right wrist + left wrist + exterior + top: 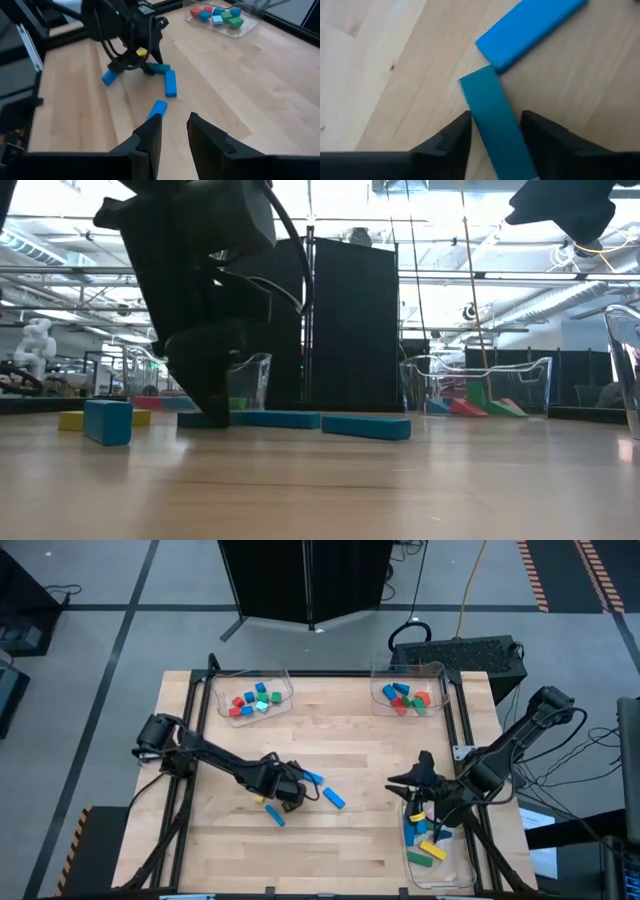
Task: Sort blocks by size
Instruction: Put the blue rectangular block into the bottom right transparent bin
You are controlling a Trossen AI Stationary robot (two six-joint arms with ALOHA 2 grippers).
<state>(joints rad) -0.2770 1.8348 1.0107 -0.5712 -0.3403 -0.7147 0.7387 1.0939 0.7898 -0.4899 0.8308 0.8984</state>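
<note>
Wooden table [350, 755]: the left gripper [495, 132] is down with its open fingers on both sides of the teal bar [495, 120], which points straight out between them, not yet squeezed

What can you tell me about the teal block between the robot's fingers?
The teal block is a long, flat bar with smooth, matte faces and square corners. It lies flat on the wooden table, between the open fingers of the left gripper, which straddle it; whether they touch it is unclear. Its far end meets, or nearly meets, the corner of a longer blue bar lying at an angle.
</note>
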